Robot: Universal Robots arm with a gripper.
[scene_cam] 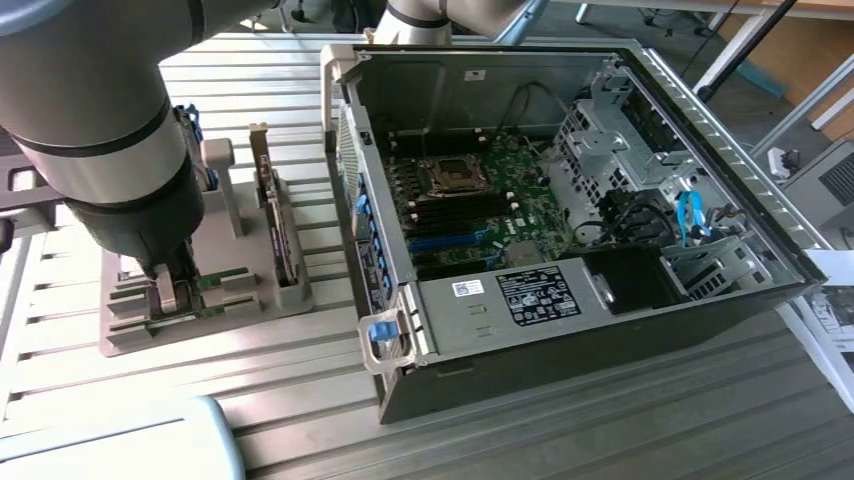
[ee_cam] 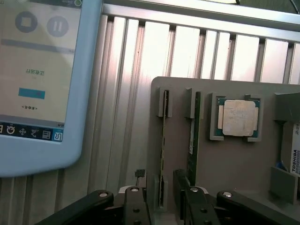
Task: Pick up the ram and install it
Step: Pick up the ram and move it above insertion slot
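Ram stick (ee_cam: 164,136) stands on its long edge in a narrow slot of the grey holding fixture (ee_cam: 234,173), seated between two small end posts. It has not been lifted. The gripper (ee_cam: 165,208) hangs directly over the near end of this stick with its jaws spread wide: one finger (ee_cam: 136,208) lies on one side of the stick and the other on the far side, with a gap showing on both sides, so nothing is gripped. A second, green stick (ee_cam: 193,136) stands in the parallel slot just beside the first, and the finger on that side sits over its near end. Beyond the second stick, a square silver processor chip (ee_cam: 240,117) lies flat in its own recess of the same fixture. A hard drive with a Toshiba label (ee_cam: 295,159) is at the fixture's edge. In the exterior view, the robot arm (scene_cam: 100,130) comes down over the fixture at that view's left, and an expansion card (scene_cam: 274,225) stands upright in the fixture beside it. The open computer case (scene_cam: 534,340) lies on its side at the exterior view's right, well apart from the fixture, with its motherboard (scene_cam: 467,215) exposed. A teach pendant (ee_cam: 42,145) rests on the slatted metal table (ee_cam: 140,56) near the fixture.
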